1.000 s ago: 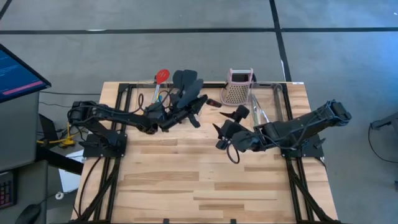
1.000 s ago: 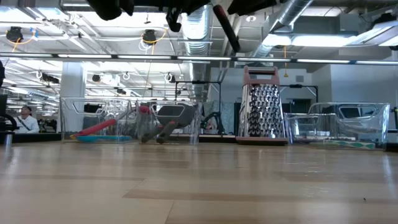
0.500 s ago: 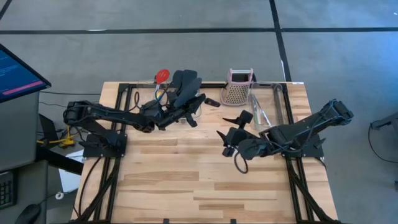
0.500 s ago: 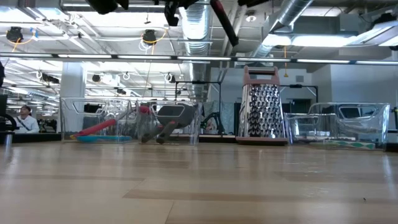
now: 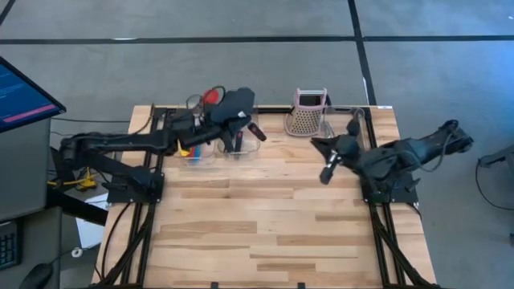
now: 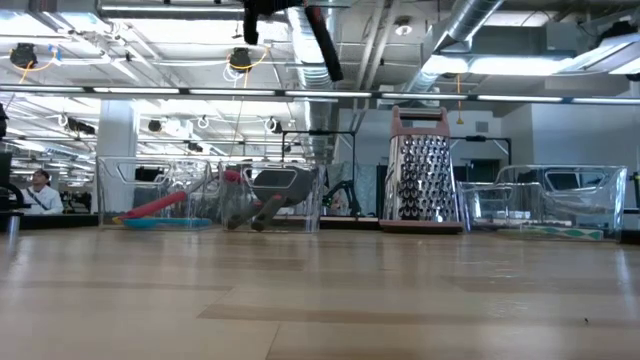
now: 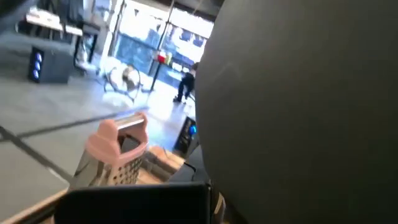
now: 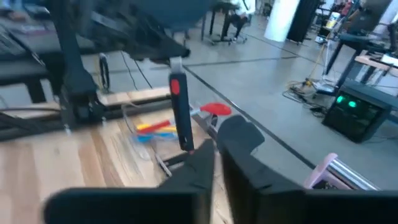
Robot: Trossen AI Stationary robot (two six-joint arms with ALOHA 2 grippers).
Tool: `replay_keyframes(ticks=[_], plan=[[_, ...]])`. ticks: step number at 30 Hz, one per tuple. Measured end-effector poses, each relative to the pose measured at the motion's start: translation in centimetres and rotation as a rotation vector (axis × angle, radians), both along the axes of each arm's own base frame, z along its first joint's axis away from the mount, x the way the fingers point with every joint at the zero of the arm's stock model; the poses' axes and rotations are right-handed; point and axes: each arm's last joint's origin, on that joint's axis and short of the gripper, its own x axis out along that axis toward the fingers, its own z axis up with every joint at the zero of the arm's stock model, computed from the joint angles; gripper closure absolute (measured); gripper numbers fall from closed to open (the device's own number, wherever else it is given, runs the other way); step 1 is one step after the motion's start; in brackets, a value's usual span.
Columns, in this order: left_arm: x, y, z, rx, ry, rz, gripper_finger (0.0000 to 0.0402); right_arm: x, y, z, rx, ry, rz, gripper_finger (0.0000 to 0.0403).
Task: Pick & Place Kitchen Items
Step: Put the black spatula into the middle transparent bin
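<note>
Pale wood-plank counter (image 5: 265, 217), black metal frame. Left gripper (image 5: 210, 120) clamped on one black spatula (image 5: 235, 103), broad flat blade, black-red handle (image 6: 322, 42), held raised over the left clear plastic bin (image 5: 201, 152). Inside the clear bin beside it: one red spoon (image 5: 210, 95), small yellow and blue spoons (image 8: 153, 127). Right gripper (image 5: 328, 171) near the right bin (image 6: 545, 205), fingers narrow, holding nothing. One perforated metal grater (image 5: 307, 112), pink top, upright between the bins.

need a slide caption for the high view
Left claw holds a black spatula over the left clear bin; right claw beside the box grater.
</note>
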Motion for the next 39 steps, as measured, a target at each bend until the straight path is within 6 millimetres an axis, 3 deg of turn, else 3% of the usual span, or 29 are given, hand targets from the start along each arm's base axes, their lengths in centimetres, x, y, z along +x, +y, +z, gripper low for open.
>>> replay_keyframes(ticks=[3,8,13,18,30,39], plan=[[-0.6,1.7,-0.2,-0.055,0.029,-0.032,0.0401,-1.1,0.0,0.7,0.014,-0.029,0.035,0.0395],[-1.5,4.7,-1.1,-0.152,0.091,-0.051,0.0401,-2.6,0.3,1.2,0.071,-0.063,0.105,0.0376],[-2.7,7.2,-2.0,-0.201,0.163,0.031,0.0401,-2.9,0.9,1.2,0.078,-0.063,0.144,0.0385],[-3.3,9.5,-3.1,-0.291,0.203,0.008,0.0401,-2.6,1.2,0.7,0.061,-0.026,0.152,0.0401],[-0.4,12.5,-9.6,-0.484,0.362,0.008,0.0401,-2.4,1.2,0.6,0.065,-0.025,0.143,0.0397],[0.1,13.7,-11.8,-0.557,0.395,0.043,0.0401,-2.4,1.2,0.6,0.065,-0.025,0.143,0.0398]])
